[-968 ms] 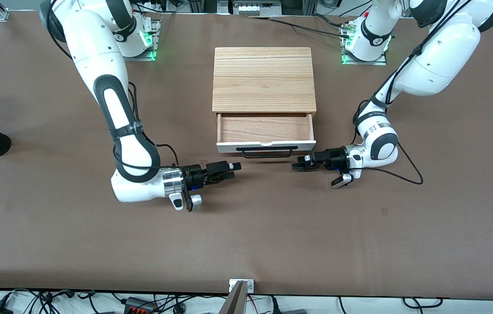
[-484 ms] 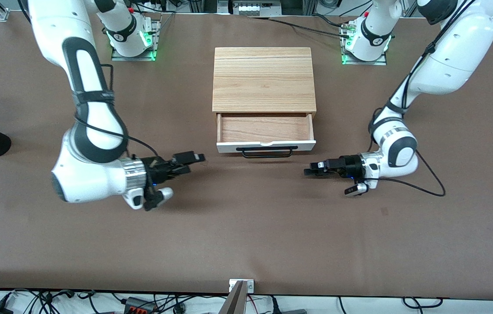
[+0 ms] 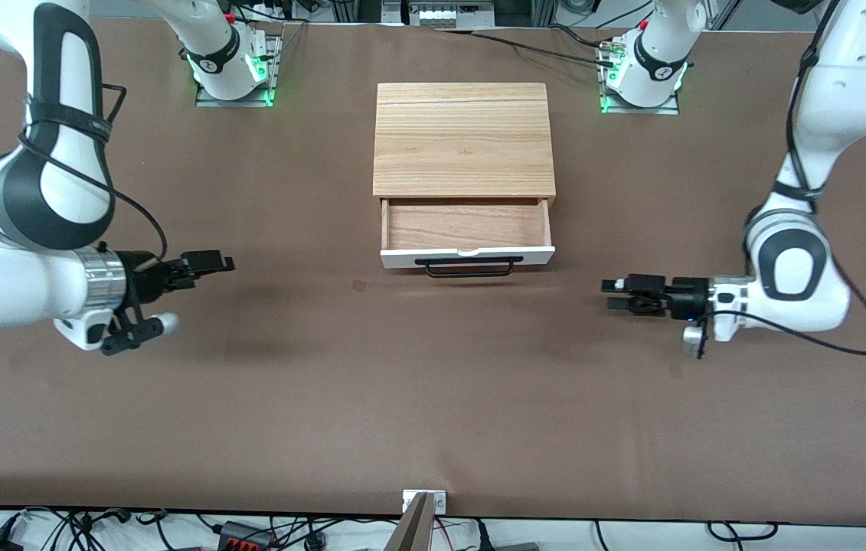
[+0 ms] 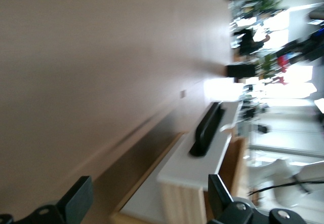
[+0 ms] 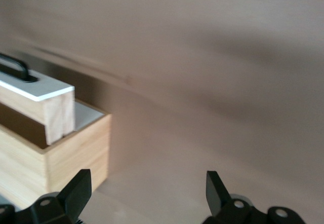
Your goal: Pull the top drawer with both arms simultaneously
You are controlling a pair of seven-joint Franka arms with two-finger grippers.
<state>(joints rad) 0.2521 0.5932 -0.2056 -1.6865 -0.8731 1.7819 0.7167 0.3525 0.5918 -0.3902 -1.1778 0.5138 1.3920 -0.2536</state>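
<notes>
The top drawer (image 3: 467,226) stands pulled out of the cabinet, with its light-brown wood inside showing. Its white front panel (image 3: 402,258) and black bar handle (image 3: 471,267) face the front camera. My left gripper (image 3: 610,295) is open and empty, well above the table, beside the drawer toward the left arm's end and apart from it. My right gripper (image 3: 223,266) is open and empty over the table toward the right arm's end. The left wrist view shows the white panel (image 4: 195,165) and handle (image 4: 207,130) past my open left gripper (image 4: 147,198). The right wrist view shows the drawer's end (image 5: 53,110) past my open right gripper (image 5: 146,186).
The cabinet's pale wood top board (image 3: 463,138) lies mid-table, farther from the front camera than the drawer. The arm bases (image 3: 233,69) (image 3: 643,73) glow green at the table's edge. A small metal bracket (image 3: 425,501) sits at the edge nearest the camera.
Both grippers have swung away from the drawer's handle, each toward its own arm's end of the table. The drawer has stayed pulled out and still.
</notes>
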